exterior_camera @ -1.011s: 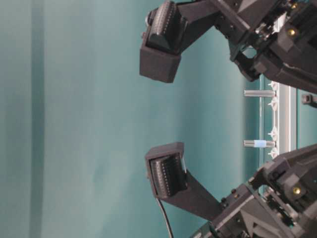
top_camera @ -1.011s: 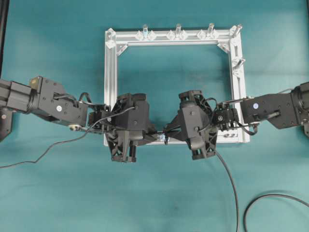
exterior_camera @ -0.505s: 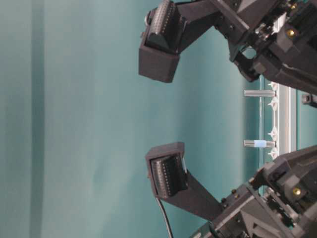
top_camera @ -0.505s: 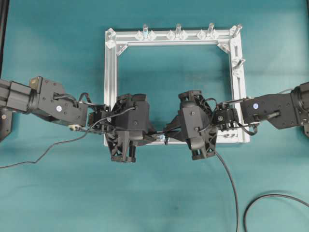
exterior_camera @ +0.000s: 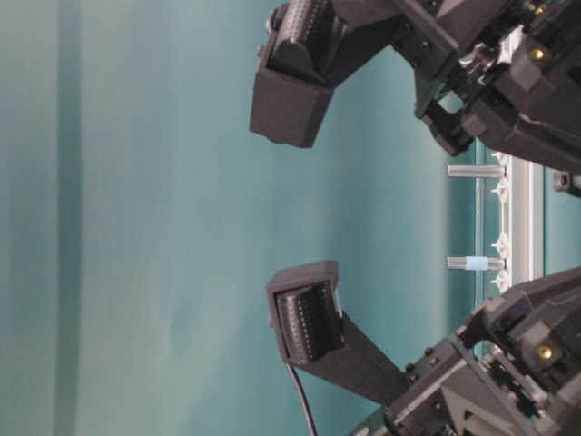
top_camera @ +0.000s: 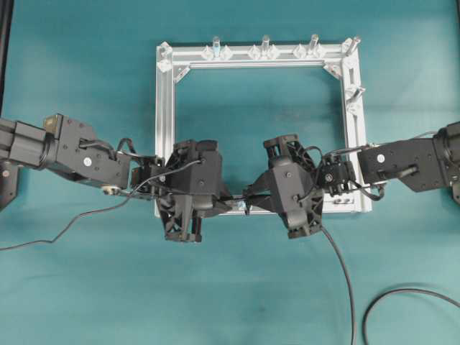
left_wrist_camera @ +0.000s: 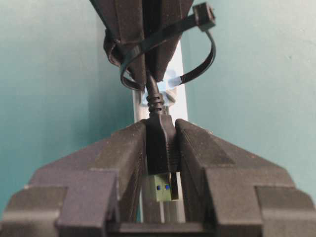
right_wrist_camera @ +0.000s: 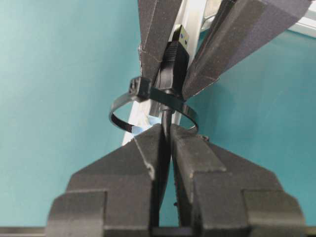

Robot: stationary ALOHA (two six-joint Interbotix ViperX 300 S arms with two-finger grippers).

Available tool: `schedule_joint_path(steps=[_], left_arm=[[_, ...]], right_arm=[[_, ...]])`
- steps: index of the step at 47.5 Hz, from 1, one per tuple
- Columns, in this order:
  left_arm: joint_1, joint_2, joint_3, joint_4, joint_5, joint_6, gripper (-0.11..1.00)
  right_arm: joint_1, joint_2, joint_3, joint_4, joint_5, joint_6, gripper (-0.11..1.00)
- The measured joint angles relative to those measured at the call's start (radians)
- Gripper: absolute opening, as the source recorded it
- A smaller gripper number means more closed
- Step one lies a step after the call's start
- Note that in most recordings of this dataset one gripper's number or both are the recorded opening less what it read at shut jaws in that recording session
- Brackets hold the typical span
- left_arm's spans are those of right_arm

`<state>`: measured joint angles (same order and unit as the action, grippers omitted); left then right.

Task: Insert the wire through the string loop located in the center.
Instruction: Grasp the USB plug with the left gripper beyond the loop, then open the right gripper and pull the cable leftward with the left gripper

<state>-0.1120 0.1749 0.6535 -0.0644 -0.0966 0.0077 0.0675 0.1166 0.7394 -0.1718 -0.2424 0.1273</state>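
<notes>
In the left wrist view my left gripper (left_wrist_camera: pixel 160 145) is shut on the black plug body of the wire (left_wrist_camera: pixel 160 140). The wire's metallic plug tip (left_wrist_camera: pixel 161 187) pokes back between the fingers. Ahead of the plug, the thin cable runs through the string loop (left_wrist_camera: pixel 210 59), a black band standing up on the silver frame bar. In the right wrist view my right gripper (right_wrist_camera: pixel 165 136) is shut on the thin cable (right_wrist_camera: pixel 166 116) on its own side of the string loop (right_wrist_camera: pixel 121 123), with the plug (right_wrist_camera: pixel 173 64) beyond. In the overhead view both grippers meet at the frame's near bar (top_camera: pixel 244 206).
The square aluminium frame (top_camera: pixel 165 108) lies on the teal mat, with upright bolts (top_camera: pixel 265 44) along its far bar and right side. The wire's slack (top_camera: pixel 345 273) trails off to the near right. A thin grey arm cable (top_camera: pixel 65 226) lies at the left.
The right wrist has turned slightly, and a wrist camera housing at the top of the table-level view has edged upward. Both grips on the wire are unchanged.
</notes>
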Motion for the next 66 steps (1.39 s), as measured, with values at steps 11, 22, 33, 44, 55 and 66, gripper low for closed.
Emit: schedule_joint_path(steps=[11,22,33,44,55,66], left_arm=[[0.000,-0.005,0.000,0.000,0.000,-0.002,0.21],[0.000,-0.005,0.000,0.000,0.000,0.000,0.21],[-0.002,-0.006,-0.002,0.000,0.000,0.000,0.21],[-0.002,-0.008,-0.003,0.000,0.000,0.000,0.21],[-0.002,-0.011,-0.003,0.000,0.000,0.000,0.19],[0.000,-0.075,0.034,-0.002,0.021,0.000,0.19]], right_arm=[[0.000,0.000,0.000,0.000,0.008,0.003,0.07],[0.000,0.000,0.000,-0.002,0.037,0.005,0.18],[-0.005,0.000,0.000,-0.002,0.054,0.005,0.64],[-0.005,-0.021,0.003,0.000,0.060,0.005,0.63],[-0.005,-0.060,0.037,-0.002,0.078,0.005,0.63],[-0.005,-0.103,0.075,-0.002,0.081,0.008,0.63]])
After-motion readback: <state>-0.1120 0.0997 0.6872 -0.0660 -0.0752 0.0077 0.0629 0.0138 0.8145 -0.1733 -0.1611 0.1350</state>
